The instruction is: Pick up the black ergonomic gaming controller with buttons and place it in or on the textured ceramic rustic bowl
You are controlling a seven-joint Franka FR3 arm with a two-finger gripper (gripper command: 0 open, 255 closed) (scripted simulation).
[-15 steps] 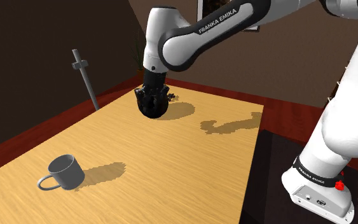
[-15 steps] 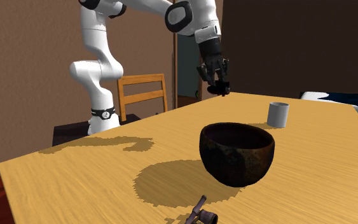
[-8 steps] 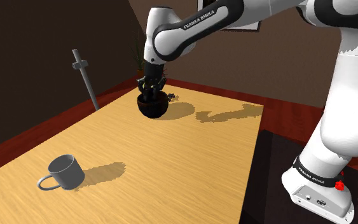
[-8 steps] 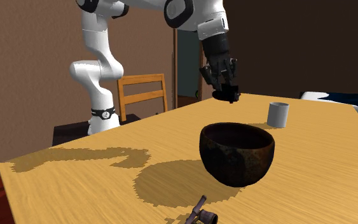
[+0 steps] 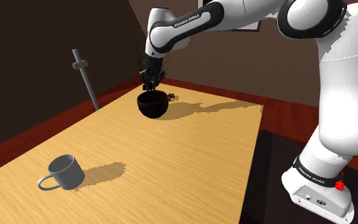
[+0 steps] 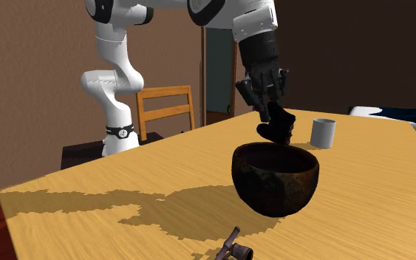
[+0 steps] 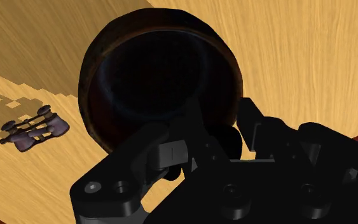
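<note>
The dark brown, rough-surfaced bowl stands near the table's far edge in the shoulder view and close to the camera in the second exterior view. My gripper hangs just above its rim, shut on the black gaming controller. The controller dangles below the fingers over the far side of the bowl's opening. In the shoulder view the gripper and controller sit directly over the bowl. The wrist view has the bowl's dark hollow just beyond the gripper, with the controller clasped between the fingers.
A grey mug stands near the shoulder view's lower left, also seen behind the bowl. Small purplish binoculars lie beside the bowl. A grey post rises past the table's edge. A wooden chair stands by the table.
The arm has carried the controller across the table towards the bowl and lowered it; it now hangs right over the bowl's opening. Its shadow has slid along the tabletop.
</note>
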